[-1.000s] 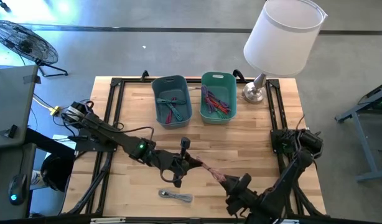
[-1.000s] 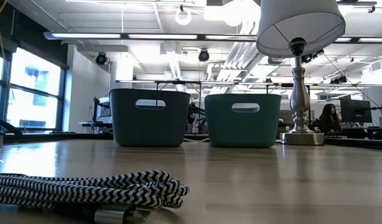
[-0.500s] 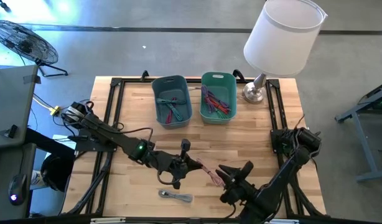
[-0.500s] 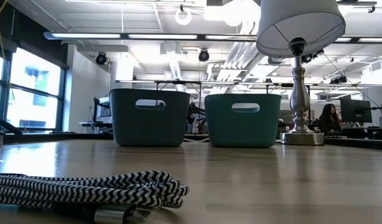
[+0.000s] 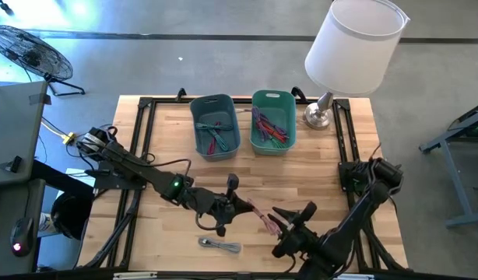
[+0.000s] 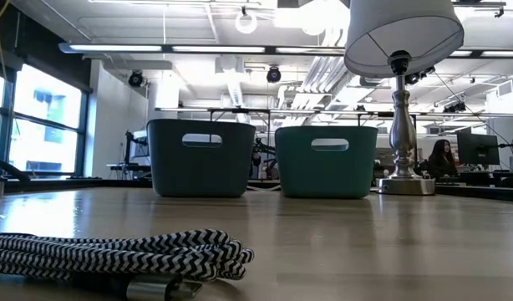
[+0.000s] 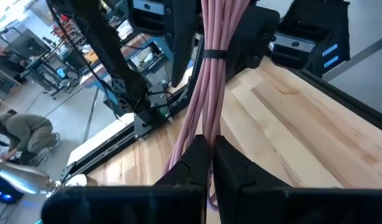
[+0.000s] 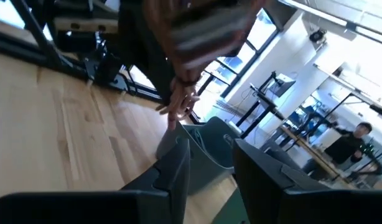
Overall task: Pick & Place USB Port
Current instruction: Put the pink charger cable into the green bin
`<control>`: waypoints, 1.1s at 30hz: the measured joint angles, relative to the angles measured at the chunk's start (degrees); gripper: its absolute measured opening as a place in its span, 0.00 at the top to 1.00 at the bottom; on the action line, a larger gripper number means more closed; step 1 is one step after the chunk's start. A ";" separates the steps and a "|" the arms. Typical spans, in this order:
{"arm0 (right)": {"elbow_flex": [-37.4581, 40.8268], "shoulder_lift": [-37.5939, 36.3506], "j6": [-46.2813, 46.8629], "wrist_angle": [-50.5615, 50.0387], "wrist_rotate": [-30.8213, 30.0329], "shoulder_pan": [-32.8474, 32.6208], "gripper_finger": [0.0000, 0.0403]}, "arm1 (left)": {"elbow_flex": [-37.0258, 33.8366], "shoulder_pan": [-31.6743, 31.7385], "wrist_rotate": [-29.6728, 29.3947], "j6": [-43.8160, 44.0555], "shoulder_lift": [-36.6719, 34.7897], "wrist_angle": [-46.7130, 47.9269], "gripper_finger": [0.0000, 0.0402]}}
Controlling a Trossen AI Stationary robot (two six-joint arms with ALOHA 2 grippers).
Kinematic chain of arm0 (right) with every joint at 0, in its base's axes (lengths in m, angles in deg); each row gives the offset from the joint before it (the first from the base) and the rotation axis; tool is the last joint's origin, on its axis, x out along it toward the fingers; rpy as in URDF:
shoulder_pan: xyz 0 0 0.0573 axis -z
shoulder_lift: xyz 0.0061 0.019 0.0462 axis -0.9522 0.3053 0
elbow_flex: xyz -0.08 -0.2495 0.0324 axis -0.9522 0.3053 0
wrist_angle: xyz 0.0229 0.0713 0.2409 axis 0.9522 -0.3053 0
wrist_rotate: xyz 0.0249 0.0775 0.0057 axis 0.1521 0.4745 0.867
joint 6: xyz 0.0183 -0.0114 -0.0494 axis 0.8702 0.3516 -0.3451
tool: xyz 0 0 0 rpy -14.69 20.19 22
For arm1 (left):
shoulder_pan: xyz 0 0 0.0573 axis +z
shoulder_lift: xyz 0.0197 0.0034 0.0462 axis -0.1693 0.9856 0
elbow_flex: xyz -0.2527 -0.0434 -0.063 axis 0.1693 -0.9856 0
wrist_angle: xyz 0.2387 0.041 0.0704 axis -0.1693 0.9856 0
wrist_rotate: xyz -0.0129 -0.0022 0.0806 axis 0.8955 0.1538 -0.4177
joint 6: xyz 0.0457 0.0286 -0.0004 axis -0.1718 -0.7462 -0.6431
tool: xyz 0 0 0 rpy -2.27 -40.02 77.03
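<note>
A pink bundled cable (image 5: 258,215), bound by a black tie (image 7: 214,53), sticks out of my left gripper (image 5: 237,204) near the table's middle. My left gripper (image 7: 209,149) is shut on it. My right gripper (image 5: 293,214) is open just beyond the cable's free end (image 5: 272,225). In the right wrist view the bundle (image 8: 191,37) shows blurred ahead of my right gripper (image 8: 213,155). A black-and-white braided cable (image 5: 220,246) lies on the table near the near edge and also shows in the low view (image 6: 123,253). My left gripper pinches the pink bundle between its two fingers near one end (image 7: 207,127). The fingers come about level from the table's left and lie along the bundle. The rest of the bundle reaches out past the fingertips toward the right arm, above the tabletop.
A blue-grey bin (image 5: 216,124) and a teal bin (image 5: 272,120), both holding cables, stand side by side at the far edge. A lamp (image 5: 323,109) stands to their right. Bare wood lies between the bins and the grippers. People show in the room beyond.
My right gripper has moved off the pink cable's end, and has drawn slightly toward the far edge. The cable, earlier stretched between both grippers, now reaches less far right and is held only by the left gripper.
</note>
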 joint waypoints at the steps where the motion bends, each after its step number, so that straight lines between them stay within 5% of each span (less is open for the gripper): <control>1: 0.00 -0.22 0.00 0.55 -0.02 -0.03 0.72 | 0.00 0.00 0.06 -0.02 -0.02 -0.08 1.00; 15: 0.00 -6.68 -0.71 7.11 0.42 -3.04 0.72 | 0.01 0.09 0.25 -3.02 -0.02 -3.43 1.00; 25: -0.01 -19.27 -15.93 10.01 0.90 -9.21 0.72 | 0.09 0.11 1.52 -7.23 -0.31 -6.92 1.00; 33: -0.02 -31.66 -23.45 9.94 14.95 -9.15 0.72 | 0.09 0.15 1.26 -8.56 -0.31 -6.95 1.00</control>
